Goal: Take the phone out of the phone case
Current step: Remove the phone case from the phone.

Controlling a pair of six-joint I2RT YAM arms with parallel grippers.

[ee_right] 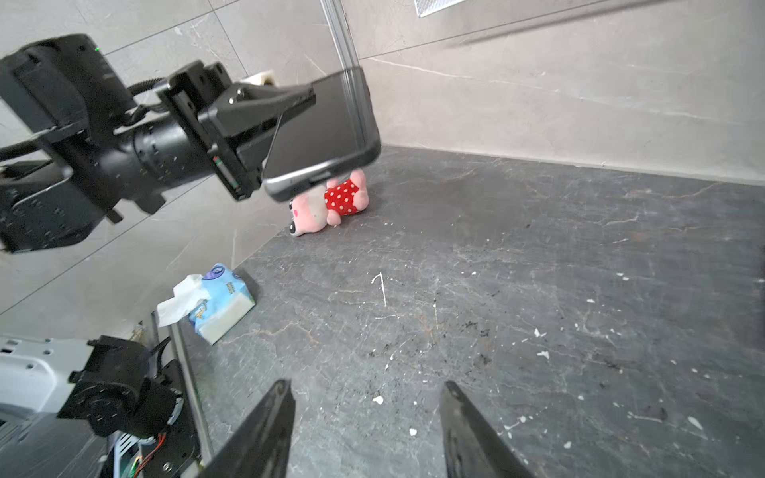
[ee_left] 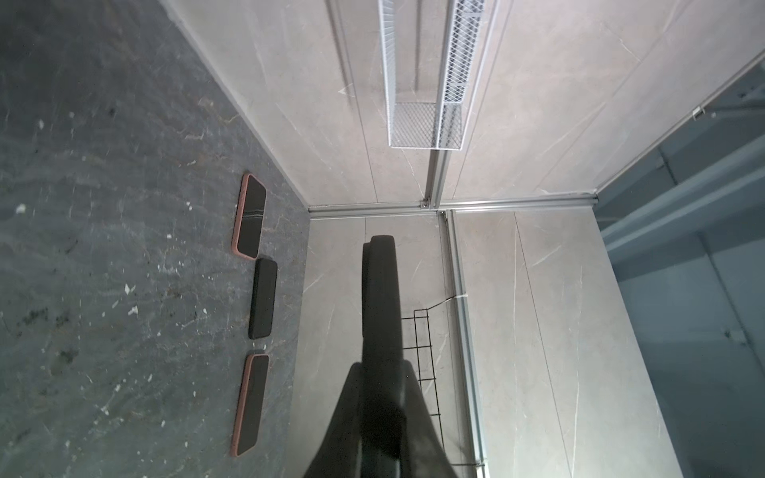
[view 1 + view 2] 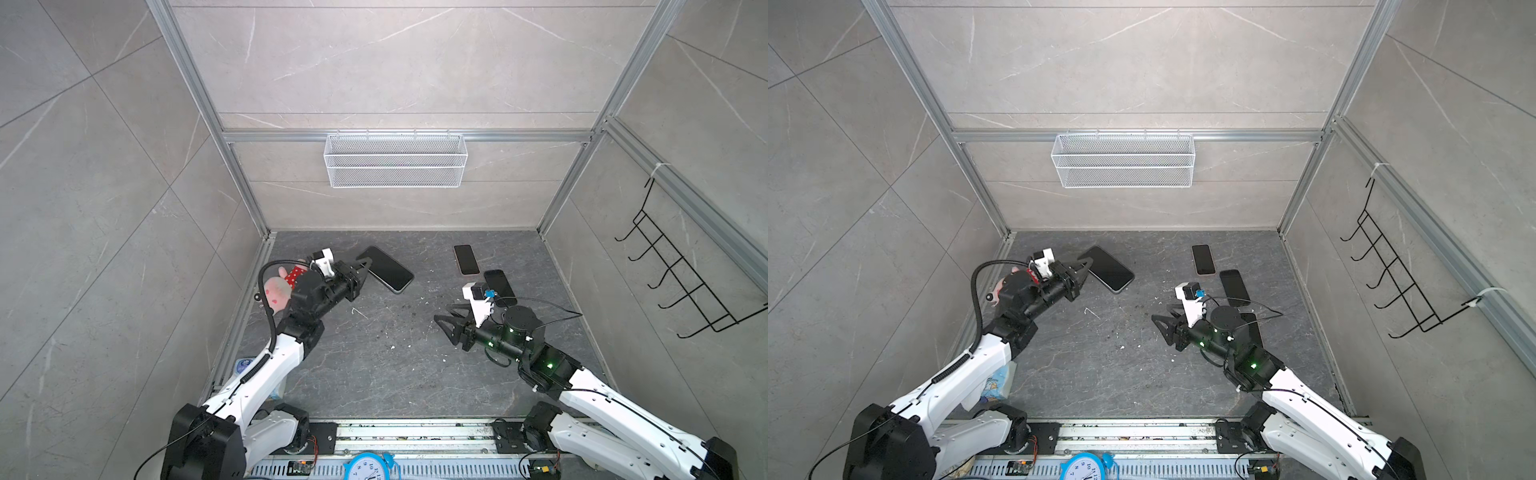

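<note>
My left gripper (image 3: pixel 365 266) is shut on the short end of a dark phone (image 3: pixel 386 270) and holds it in the air over the back left of the table. In the right wrist view the phone (image 1: pixel 323 132) has a thick grey rim that looks like its case, and the left gripper (image 1: pixel 306 103) clamps its face and back. The phone (image 2: pixel 381 289) shows edge-on in the left wrist view. Over the middle right of the table, my right gripper (image 3: pixel 442 313) is open and empty, its fingers (image 1: pixel 281 409) spread above bare table. It is well apart from the phone.
A pink-rimmed phone (image 3: pixel 466 259) and a black one (image 3: pixel 500 286) lie at the back right; another pink-rimmed phone (image 2: pixel 250 403) lies near them. A pink plush toy (image 1: pixel 327 202) and a tissue pack (image 1: pixel 219 302) sit along the left wall. A wire basket (image 3: pixel 395 160) hangs on the back wall.
</note>
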